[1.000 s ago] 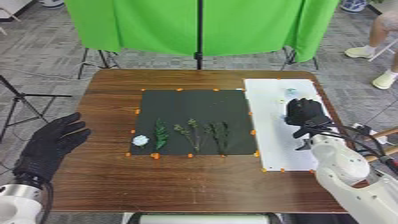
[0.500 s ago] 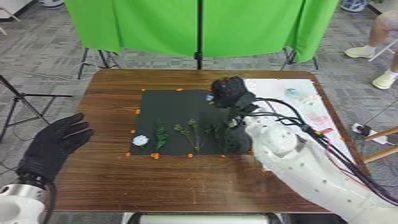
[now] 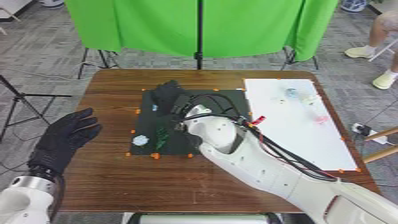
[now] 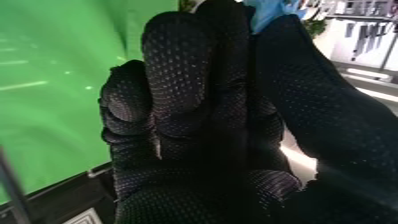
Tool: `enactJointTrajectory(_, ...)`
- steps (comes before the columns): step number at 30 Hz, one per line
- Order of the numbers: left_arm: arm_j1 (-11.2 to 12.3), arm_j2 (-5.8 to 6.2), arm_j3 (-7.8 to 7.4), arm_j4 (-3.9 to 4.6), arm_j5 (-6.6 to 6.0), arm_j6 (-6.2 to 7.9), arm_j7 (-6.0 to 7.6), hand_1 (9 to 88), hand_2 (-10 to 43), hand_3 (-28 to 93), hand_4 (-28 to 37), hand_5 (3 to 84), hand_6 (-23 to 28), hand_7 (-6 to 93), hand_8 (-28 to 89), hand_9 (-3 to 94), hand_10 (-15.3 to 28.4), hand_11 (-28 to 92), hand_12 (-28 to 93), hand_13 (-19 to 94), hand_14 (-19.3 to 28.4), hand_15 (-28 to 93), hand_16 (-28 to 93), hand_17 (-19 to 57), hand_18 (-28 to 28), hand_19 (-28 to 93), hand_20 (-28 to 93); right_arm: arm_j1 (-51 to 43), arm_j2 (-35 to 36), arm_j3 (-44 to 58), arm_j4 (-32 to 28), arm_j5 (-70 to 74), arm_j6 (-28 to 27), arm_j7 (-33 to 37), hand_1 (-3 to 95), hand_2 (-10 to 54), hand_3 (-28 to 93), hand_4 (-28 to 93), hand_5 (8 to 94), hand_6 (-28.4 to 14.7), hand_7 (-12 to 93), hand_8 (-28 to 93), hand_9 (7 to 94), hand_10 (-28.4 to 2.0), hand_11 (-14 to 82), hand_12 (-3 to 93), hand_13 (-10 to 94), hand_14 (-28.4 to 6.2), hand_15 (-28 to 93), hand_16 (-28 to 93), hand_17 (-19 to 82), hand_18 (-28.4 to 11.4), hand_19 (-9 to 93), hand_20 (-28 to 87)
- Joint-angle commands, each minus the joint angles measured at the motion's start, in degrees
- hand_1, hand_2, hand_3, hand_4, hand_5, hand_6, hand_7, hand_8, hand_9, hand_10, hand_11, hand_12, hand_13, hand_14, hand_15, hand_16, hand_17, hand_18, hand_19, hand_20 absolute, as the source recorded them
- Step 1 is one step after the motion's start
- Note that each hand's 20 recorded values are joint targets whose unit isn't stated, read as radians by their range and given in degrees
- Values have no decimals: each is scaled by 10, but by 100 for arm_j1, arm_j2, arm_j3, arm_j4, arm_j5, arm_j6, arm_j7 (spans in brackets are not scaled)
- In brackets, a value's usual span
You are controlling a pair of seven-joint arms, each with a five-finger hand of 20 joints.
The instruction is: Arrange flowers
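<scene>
Flower, blue, is pinched between thumb and fingertips of the right hand, above the black mat near its far left corner, probably so that petals are not crushed at placing. Left hand is loosely spread.
</scene>
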Motion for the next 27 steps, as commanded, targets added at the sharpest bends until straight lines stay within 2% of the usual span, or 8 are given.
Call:
enactJointTrajectory(1,-104,105,146,71,2,21,-28,326,24,726,-283,382,49,335,-167,360,154,380,95,300,175,511,-82,-51,231,632,-38,95,-355,-91,450,-314,31,231,488,-95,850,-283,701,-9,533,-136,885,-35,215,476,833,-30,524,291,398,-171,839,404)
enactJointTrajectory(7,-214,169,222,116,-2,-27,-62,325,27,723,-283,377,46,315,-153,355,149,354,99,298,173,491,-77,-51,231,631,-39,149,-512,-102,781,-478,100,508,488,-95,850,-283,695,-7,538,-138,881,-35,213,481,829,-27,525,300,397,-171,840,404)
enactJointTrajectory(11,-231,204,222,122,-3,-27,-70,324,31,717,-282,369,42,270,-129,349,138,309,106,296,166,455,-66,-50,229,628,-39,159,-574,-131,898,-609,141,636,490,-95,846,-281,685,-7,540,-142,871,-34,212,483,822,-26,524,309,394,-170,839,406)
enactJointTrajectory(16,-316,237,268,157,0,-73,-134,324,35,709,-277,368,40,261,-122,348,136,300,114,297,164,443,-60,-50,228,625,-37,103,-647,-78,908,-782,-229,687,486,-95,840,-279,671,-5,546,-140,859,-32,211,481,811,-21,524,327,387,-168,836,408)
enactJointTrajectory(23,-494,313,354,219,6,-127,-239,324,35,709,-274,366,40,252,-117,345,133,277,117,297,162,432,-56,-50,228,622,-32,12,-788,-10,1053,-938,-311,892,459,-95,820,-282,652,-4,548,-133,839,-35,217,475,795,-27,535,315,378,-165,830,411)
enactJointTrajectory(25,-551,328,393,247,5,-138,-228,324,35,707,-274,365,40,241,-111,344,131,263,122,297,160,417,-52,-50,227,621,-31,67,-759,-58,1076,-884,-275,918,456,-95,823,-282,651,-4,550,-130,838,-35,218,474,795,-27,541,304,378,-166,829,413)
enactJointTrajectory(27,-480,305,357,218,4,-122,-185,324,35,708,-273,365,40,238,-108,345,130,260,127,297,161,415,-48,-50,227,620,-30,68,-730,-64,1041,-883,-235,932,455,-95,824,-282,652,-4,550,-130,839,-36,219,472,795,-27,545,298,378,-166,829,414)
